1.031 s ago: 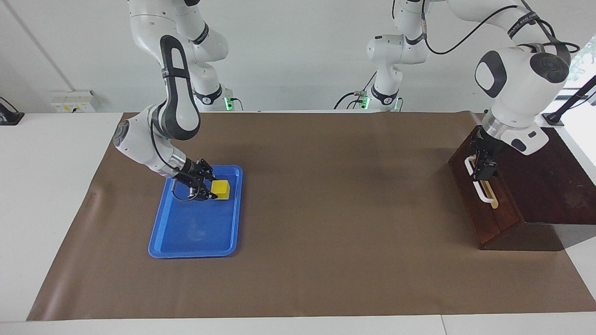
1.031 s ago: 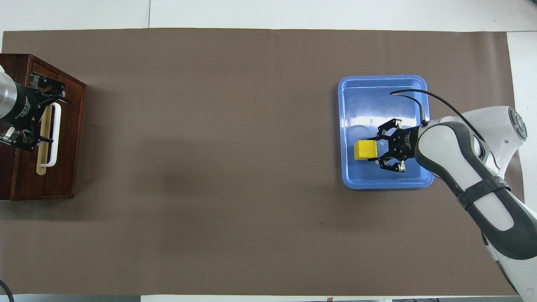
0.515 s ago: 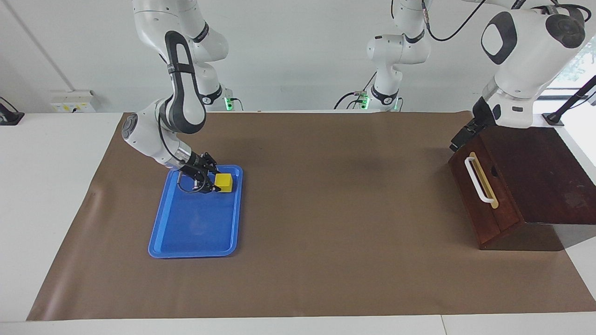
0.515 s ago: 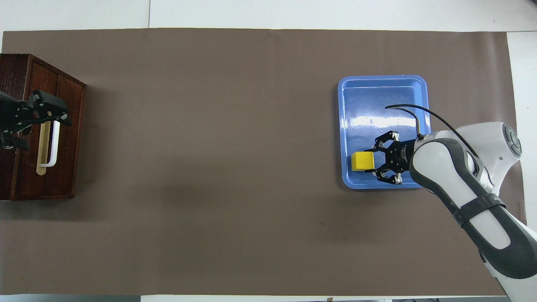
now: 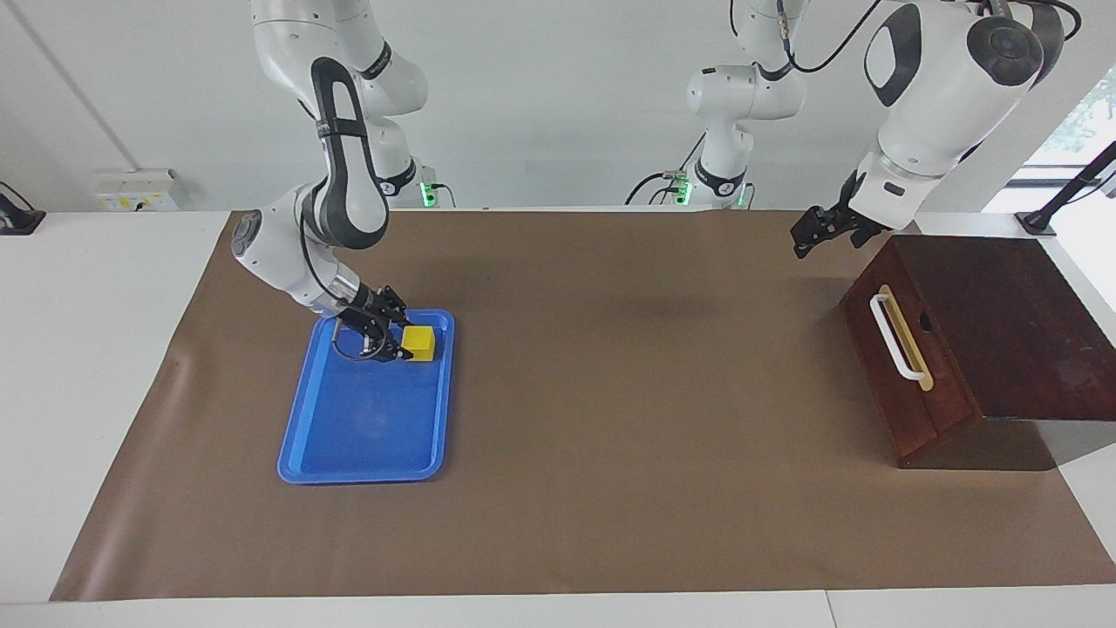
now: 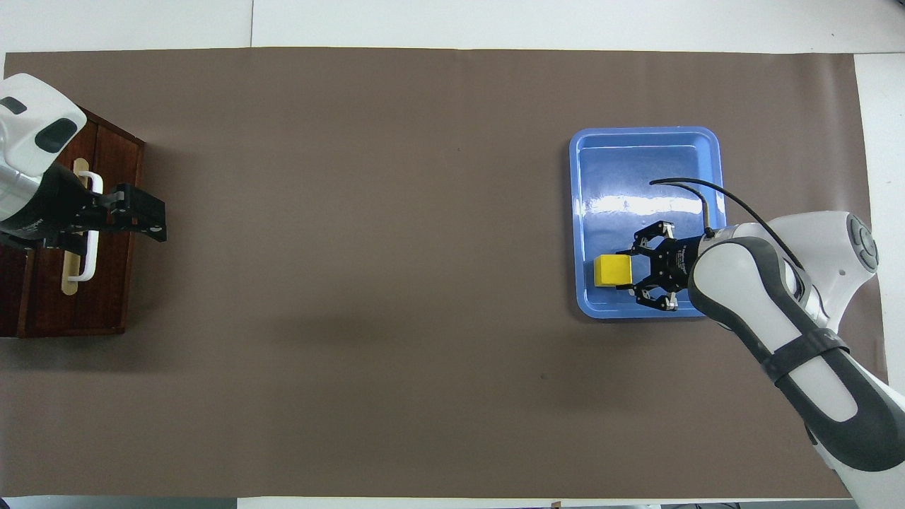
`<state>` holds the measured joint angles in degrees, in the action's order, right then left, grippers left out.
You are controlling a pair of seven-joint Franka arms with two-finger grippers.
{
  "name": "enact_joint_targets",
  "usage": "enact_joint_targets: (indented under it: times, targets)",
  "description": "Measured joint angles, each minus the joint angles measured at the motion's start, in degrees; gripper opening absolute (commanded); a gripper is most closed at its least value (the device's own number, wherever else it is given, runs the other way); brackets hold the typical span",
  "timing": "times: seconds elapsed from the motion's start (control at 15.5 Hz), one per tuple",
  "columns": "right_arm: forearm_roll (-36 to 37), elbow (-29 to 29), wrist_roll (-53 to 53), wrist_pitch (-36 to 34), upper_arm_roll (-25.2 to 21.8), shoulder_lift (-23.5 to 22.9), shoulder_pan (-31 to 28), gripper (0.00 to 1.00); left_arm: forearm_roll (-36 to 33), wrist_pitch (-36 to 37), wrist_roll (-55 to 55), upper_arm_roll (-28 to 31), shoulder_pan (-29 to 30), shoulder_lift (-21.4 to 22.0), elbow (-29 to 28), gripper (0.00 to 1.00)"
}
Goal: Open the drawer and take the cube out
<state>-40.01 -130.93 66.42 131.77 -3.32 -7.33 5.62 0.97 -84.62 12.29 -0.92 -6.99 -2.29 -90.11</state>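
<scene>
I watched left gripper (image 5: 804, 237) quit white bar handle (image 5: 898, 338) of dark reddish-brown wooden drawer (image 5: 907, 375), lifting clear beside box, jaws wide, empty. Drawer shut. Small yellow cube (image 5: 418, 343) sat in flat blue plastic tray (image 5: 349, 436); right gripper (image 5: 394, 349) touched cube, grip unclear. Task looked done.

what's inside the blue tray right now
The yellow cube sits in the blue tray at its end nearer the robots, with the right gripper at its side. The tray floor under the cube and gripper is covered.
</scene>
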Motion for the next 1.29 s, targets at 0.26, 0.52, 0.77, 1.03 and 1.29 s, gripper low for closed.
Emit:
enact_joint_targets:
  times: [0.26, 0.52, 0.77, 1.03, 1.29]
  targets:
    - [-0.05, 0.21, -0.03, 0.12, 0.0, 0.05, 0.0, 0.87, 0.0, -0.3, -2.66, 0.32, 0.66, -0.02, 1.44, 1.0]
    - [-0.14, 3.25, 0.1, -0.78, 0.01, 0.98, 0.02, 0.94, 0.0, -0.17, -3.03, 0.56, 0.78, -0.06, 1.42, 1.0]
    - [10.63, 10.43, 0.14, -10.25, 0.05, 3.94, 0.06, 1.0, 0.0, -0.11, -3.04, 0.69, 0.78, -0.07, 1.41, 1.0]
    - [25.31, 23.64, -4.87, -25.69, 0.61, 6.1, 0.14, 1.0, 0.0, 0.04, -3.05, 0.69, 0.78, -0.07, 1.32, 1.0]
    - [34.07, 29.17, -26.21, -31.34, 0.78, 9.09, 0.2, 1.0, 0.0, 0.05, -3.05, 0.69, 0.78, -0.07, 1.32, 1.0]
